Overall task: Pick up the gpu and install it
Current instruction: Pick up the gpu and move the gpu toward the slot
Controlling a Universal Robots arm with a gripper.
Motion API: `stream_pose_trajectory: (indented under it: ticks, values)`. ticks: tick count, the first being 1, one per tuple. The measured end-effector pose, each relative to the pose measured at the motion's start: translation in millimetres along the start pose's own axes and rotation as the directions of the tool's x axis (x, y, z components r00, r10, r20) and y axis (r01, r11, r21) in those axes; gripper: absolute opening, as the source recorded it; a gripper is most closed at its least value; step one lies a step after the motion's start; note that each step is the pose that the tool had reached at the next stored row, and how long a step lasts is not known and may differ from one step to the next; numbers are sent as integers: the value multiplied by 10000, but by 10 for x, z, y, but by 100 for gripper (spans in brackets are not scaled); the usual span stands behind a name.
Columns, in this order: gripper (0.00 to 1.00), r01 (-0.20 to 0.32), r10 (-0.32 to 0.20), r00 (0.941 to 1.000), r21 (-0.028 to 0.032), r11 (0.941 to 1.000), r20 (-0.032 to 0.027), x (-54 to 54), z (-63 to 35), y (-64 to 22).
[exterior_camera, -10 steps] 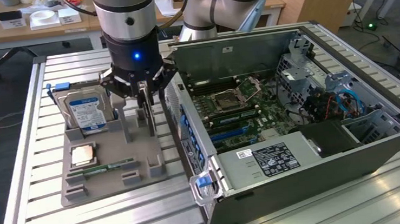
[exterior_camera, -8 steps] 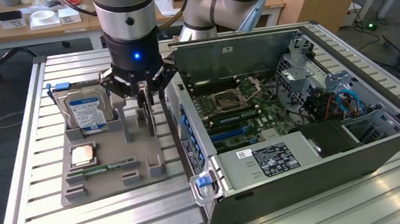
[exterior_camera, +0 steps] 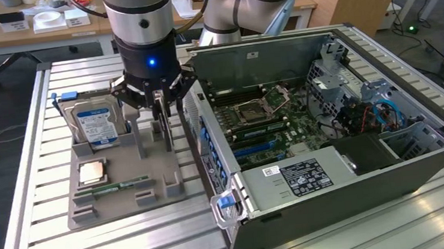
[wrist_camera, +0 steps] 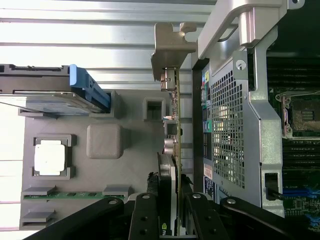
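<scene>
Standing on edge, gpu (wrist_camera: 175, 115) sits clamped betw. gripper (wrist_camera: 170, 199) fingers (wrist_camera: 144, 216).

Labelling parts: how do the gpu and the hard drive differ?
The gpu is a thin dark card with a metal bracket; the hard drive is thicker, silver, blue-labelled. The gripper straddles the gpu; the hard drive stands free. Both stand on edge in the holder.

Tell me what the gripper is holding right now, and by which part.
The gripper pinches the gpu across its two flat faces, along the upper edge, toward the end away from the metal bracket.
</scene>
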State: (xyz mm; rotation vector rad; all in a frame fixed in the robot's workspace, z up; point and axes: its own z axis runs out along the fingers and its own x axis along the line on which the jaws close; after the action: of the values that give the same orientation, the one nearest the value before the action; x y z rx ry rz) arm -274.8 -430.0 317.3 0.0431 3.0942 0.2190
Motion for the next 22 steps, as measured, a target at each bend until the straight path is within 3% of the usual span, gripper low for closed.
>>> stream_pose_trajectory:
  ticks: [7, 12, 19, 22]
  values:
    - [27, 3, -3, 10000, 57, 10000, 1, -3, -64, 9]
    - [27, 5, -5, 10000, 150, 9999, 2, -6, -147, 21]
    - [27, 12, -12, 10000, 368, 9993, 8, -11, -290, 43]
    - [27, 18, -18, 10000, 543, 9985, 11, -14, -359, 56]
